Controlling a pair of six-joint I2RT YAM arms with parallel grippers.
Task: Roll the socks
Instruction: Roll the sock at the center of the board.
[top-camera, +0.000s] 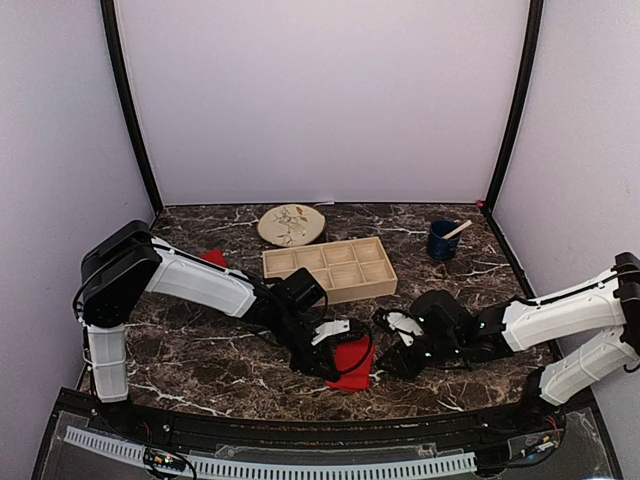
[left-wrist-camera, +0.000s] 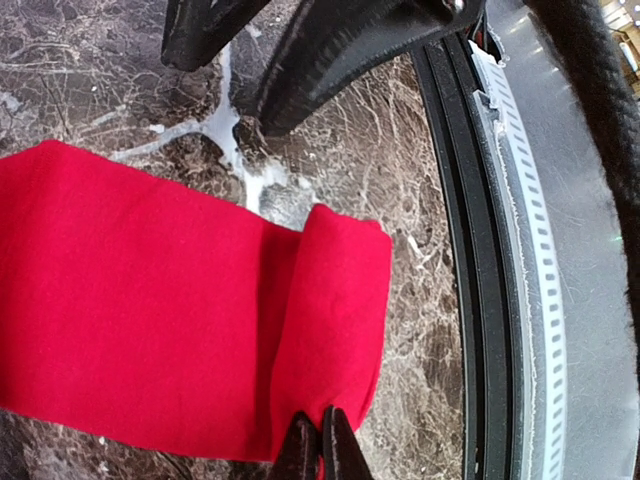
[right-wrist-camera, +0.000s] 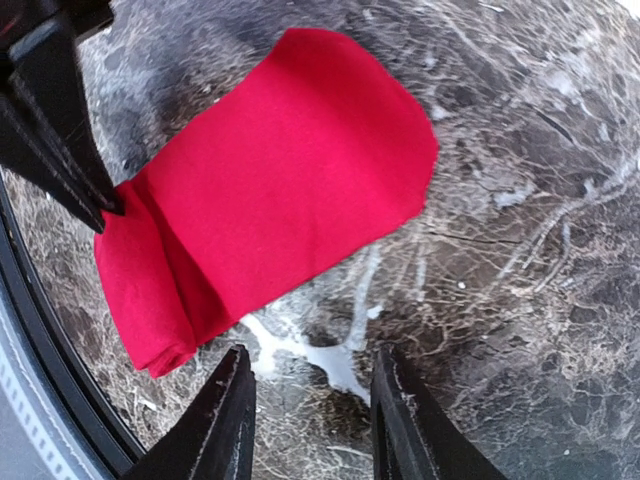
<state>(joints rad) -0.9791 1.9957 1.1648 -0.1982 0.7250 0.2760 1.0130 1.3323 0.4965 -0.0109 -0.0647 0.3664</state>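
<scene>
One red sock (top-camera: 352, 368) lies flat on the marble table near the front edge, with its near end folded over once into a short roll (left-wrist-camera: 335, 300). My left gripper (left-wrist-camera: 320, 445) is shut on the edge of that fold. It shows in the top view (top-camera: 335, 347) at the sock's left side. The sock also shows in the right wrist view (right-wrist-camera: 280, 190). My right gripper (right-wrist-camera: 310, 400) is open and empty, just right of the sock over bare marble (top-camera: 393, 338). The second red sock (top-camera: 213, 258) lies as a small lump at the back left, partly hidden by the left arm.
A wooden compartment tray (top-camera: 330, 270) stands behind the grippers. A patterned plate (top-camera: 292, 225) lies behind it, and a blue cup (top-camera: 442, 240) with a stick stands at the back right. The table's black front rail (left-wrist-camera: 480, 300) runs close beside the sock.
</scene>
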